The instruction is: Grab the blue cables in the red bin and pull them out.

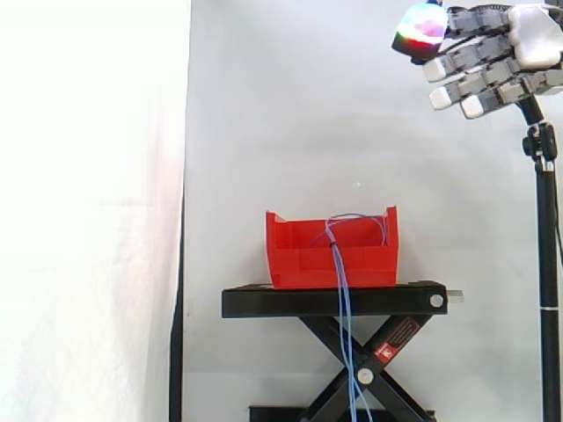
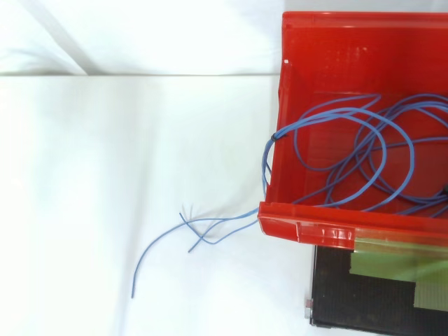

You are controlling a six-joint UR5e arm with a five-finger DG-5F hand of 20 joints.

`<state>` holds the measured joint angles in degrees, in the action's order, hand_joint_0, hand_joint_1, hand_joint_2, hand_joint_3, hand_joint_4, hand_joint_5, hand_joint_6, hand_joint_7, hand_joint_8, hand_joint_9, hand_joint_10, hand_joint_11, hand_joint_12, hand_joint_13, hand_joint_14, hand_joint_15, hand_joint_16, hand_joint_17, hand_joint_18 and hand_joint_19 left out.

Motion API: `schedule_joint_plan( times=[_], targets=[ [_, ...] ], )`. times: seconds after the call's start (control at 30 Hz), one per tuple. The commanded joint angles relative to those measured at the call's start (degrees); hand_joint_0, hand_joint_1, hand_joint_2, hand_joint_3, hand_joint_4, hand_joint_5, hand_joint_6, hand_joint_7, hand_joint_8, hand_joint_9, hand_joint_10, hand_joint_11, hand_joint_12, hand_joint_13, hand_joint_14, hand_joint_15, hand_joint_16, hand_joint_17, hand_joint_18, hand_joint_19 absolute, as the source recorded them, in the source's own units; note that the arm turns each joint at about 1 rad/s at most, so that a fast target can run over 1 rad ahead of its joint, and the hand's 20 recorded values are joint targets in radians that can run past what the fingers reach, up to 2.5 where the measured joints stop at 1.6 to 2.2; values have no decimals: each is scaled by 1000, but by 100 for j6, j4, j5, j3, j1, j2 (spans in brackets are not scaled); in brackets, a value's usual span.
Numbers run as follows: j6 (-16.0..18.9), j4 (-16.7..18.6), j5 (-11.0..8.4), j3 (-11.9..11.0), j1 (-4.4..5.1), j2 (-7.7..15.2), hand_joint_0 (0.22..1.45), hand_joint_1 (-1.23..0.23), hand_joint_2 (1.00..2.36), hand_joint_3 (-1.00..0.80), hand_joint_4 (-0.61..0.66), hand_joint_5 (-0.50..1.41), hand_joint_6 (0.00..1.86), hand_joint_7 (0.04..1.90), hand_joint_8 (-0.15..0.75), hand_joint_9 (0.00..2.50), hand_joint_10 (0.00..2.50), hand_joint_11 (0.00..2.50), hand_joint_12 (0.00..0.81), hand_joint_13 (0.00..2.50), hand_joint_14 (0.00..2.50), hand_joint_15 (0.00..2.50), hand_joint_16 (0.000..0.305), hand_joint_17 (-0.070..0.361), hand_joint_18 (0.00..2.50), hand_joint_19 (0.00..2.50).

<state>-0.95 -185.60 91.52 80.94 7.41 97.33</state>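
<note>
Status from my end: hand (image 1: pixel 532 40) is high above the red bin (image 1: pixel 299 259) and off to its right, well apart from it, up by the top corner of the side view. Fingers (image 1: pixel 475 57) are stretched out and spread, pointing back toward the bin side, nothing in them. One glowing pad (image 1: pixel 420 26) sits at the leading tip, mixed magenta/green/red.

Bin sits on the black stand (image 1: pixel 264 301), about centred on the platform, white curtain (image 1: pixel 281 132) behind it.

Blue cables (image 1: pixel 345 325): most of the length is coiled in loose loops on the bin floor, which I see from the top view. A bundle climbs out over one bin wall (image 2: pixel 268 150) and drops outside the bin. In the side view that bundle runs down the bin's near face, crosses the stand's platform edge and hangs on past the scissor legs below the bin. In the top view the loose ends (image 2: pixel 224 220) fan out on the white surface below the bin, one long strand trailing furthest from it.

Strand count in the bundle looks like three or four; can't resolve it properly where they overlap at the wall.

Black pole (image 1: pixel 547 264) stands to the right of the bin, below the hand.
</note>
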Motion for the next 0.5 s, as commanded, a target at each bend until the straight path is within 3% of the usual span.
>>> schedule_joint_plan(
  times=[0.0, 0.13, 0.33, 0.47],
  targets=[
    [38, 385, 6, 1, 23, 14, 725, -762, 1000, -1000, 132, 365, 9, 221, 231, 310, 5, 130, 335, 237, 8, 203, 54, 121, 202, 464],
    [135, 1035, 6, 1, 23, 120, 726, -762, 1000, -1000, 132, 365, 9, 218, 231, 310, 5, 130, 336, 247, 9, 213, 54, 120, 207, 471],
    [205, 1132, 59, 1, 32, 260, 732, -758, 1000, -1000, 131, 368, 10, 219, 228, 312, 5, 140, 333, 257, 9, 220, 52, 117, 236, 492],
    [205, 1448, 59, 1, 23, 339, 734, -756, 1000, -1000, 132, 369, 9, 219, 227, 313, 5, 133, 334, 260, 9, 221, 52, 116, 244, 501]
  ],
)
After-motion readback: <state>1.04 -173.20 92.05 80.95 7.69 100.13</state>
